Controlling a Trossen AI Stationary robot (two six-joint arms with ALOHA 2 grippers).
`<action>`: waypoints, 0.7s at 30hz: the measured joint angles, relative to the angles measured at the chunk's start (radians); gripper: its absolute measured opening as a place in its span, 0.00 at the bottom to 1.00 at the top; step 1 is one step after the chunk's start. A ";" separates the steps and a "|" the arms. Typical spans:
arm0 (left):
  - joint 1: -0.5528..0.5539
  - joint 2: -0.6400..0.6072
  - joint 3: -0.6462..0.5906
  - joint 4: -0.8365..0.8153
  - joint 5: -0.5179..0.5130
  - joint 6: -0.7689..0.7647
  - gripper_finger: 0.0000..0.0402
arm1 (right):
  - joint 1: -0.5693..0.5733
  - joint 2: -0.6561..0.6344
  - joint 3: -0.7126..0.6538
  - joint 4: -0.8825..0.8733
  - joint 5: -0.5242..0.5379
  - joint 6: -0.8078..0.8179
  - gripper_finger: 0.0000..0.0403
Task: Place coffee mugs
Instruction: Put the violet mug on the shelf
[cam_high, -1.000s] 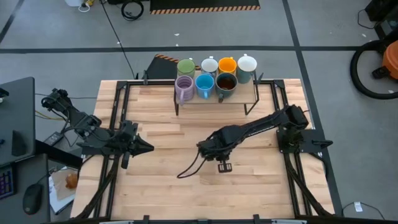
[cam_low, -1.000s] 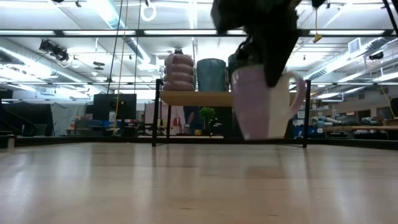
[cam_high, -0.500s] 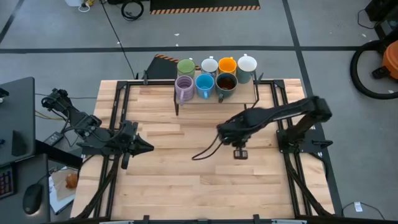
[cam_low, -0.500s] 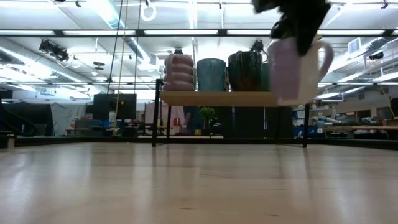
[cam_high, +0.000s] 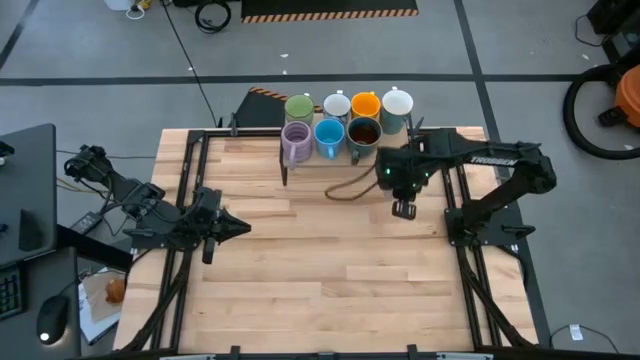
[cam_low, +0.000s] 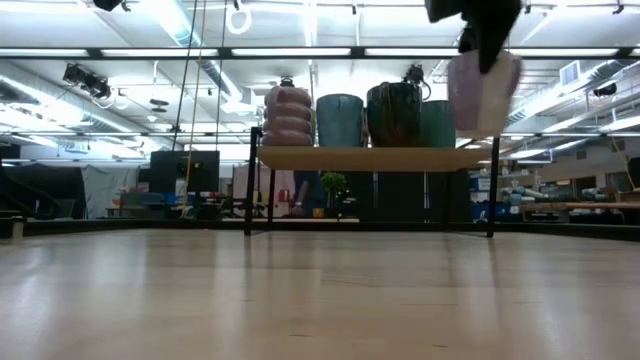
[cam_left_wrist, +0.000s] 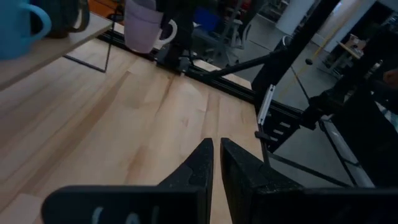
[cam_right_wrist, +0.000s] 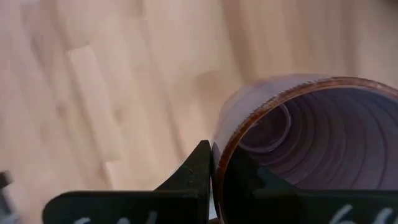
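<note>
Carried up from mid-counter, the right gripper (cam_right_wrist: 212, 163), clamped on the rim of a light purple ceramic mug (cam_low: 484, 92), hangs beside the wooden shelf (cam_low: 370, 157), apparently to fill its vacant end.

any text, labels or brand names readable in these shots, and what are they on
"TROSSEN": white lettering on the right arm's forearm link in the high view; small, only just legible.
Mugs on the rack: no print visible.
Light purple mug held in the right hand: no print visible.
Left hand: no label visible.
Room behind the table in the low view: nothing there can be read.
</note>
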 joint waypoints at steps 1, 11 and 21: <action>0.005 0.000 0.000 0.000 0.001 0.000 0.08 | -0.017 0.007 0.018 -0.002 0.008 -0.020 0.07; 0.040 0.000 0.000 0.018 0.056 0.000 0.08 | -0.208 0.074 0.143 -0.058 0.104 -0.256 0.07; 0.040 0.000 0.000 0.021 0.053 0.000 0.08 | -0.388 0.088 0.179 -0.069 0.072 -0.416 0.07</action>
